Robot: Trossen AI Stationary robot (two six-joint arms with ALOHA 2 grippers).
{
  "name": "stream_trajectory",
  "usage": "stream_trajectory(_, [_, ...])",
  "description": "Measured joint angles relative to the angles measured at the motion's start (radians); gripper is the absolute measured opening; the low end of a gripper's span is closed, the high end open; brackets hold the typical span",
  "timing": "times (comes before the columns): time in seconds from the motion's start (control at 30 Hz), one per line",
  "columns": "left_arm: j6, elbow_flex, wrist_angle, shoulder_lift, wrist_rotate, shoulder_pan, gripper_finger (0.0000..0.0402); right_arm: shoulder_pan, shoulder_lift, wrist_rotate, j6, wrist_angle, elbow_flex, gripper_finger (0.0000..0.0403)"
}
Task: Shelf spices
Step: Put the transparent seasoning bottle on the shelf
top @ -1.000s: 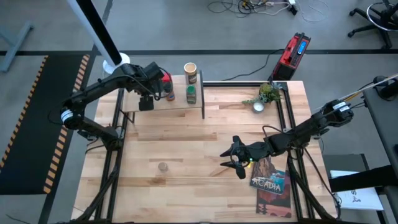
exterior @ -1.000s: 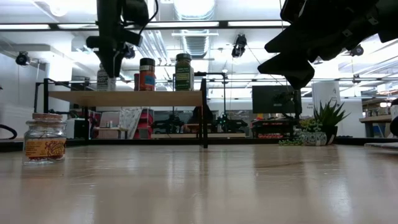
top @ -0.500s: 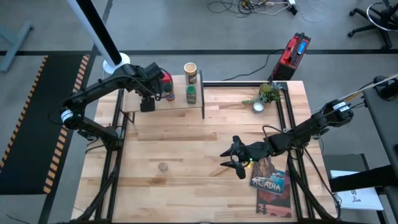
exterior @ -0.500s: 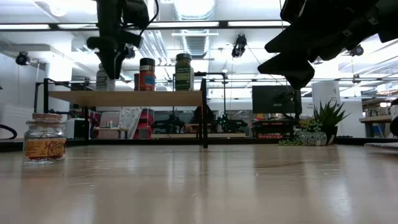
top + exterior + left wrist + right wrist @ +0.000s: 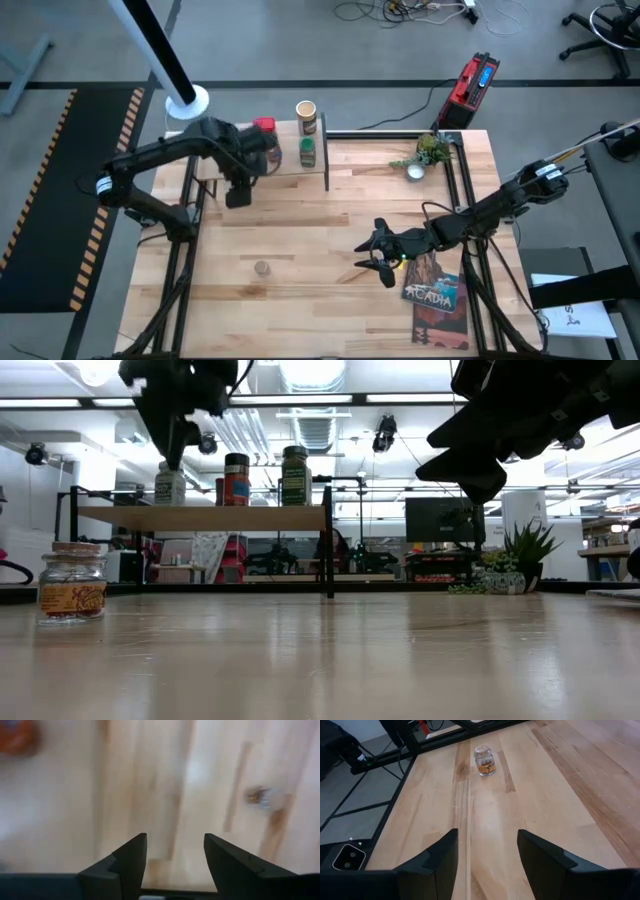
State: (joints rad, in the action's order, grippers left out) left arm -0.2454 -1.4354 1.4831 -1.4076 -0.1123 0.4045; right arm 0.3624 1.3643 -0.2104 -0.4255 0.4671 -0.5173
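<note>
One jar left on the worktop, five spices already up on the shelf.

I read my left pincer [image 5: 237, 193] as released and empty, jaws apart in its wrist view, hanging just off the shelf's [image 5: 205, 166] front edge near the worktop's far left corner. On the shelf stand the white-capped jar [image 5: 169, 484], red tin [image 5: 264, 125], dark-capped brown jar [image 5: 236, 478], green-lidded jar [image 5: 307, 152] and, in the high view, the tan canister [image 5: 306, 116]. The last jar [image 5: 262, 268] stands upright in the open, toward the near edge, left of centre. From my left pincer it lies toward the near edge and slightly right; my right pincer [image 5: 382, 262], also released, hovers beside the Acadia book [image 5: 440, 295], and the jar sits to its left. Neither arm is clearly nearer.
</note>
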Motion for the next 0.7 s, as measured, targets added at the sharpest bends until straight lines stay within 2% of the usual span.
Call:
stream_trajectory(0.23, [0.187,0.003,-0.100,0.014,-0.005,-0.295,0.0176,0.000,0.000,0.000,0.001,-0.011,0.003,0.0181])
stream_trajectory(0.4, [0.377,0.005,-0.269,0.007,0.009,-0.548,0.0177,0.000,0.000,0.000,0.007,-0.014,0.003,0.0181])
stream_trajectory(0.47, [0.459,0.007,-0.352,0.006,0.052,-0.649,0.0178,0.000,0.000,0.000,0.008,-0.014,0.003,0.0181])
stream_trajectory(0.57, [0.592,0.011,-0.452,0.006,0.173,-0.785,0.0177,0.000,0.000,-0.001,0.007,-0.019,0.003,0.0181])
stream_trajectory(0.7, [0.750,0.012,-0.455,-0.006,0.313,-0.908,0.0171,0.000,0.000,-0.001,0.008,-0.026,0.003,0.0181])
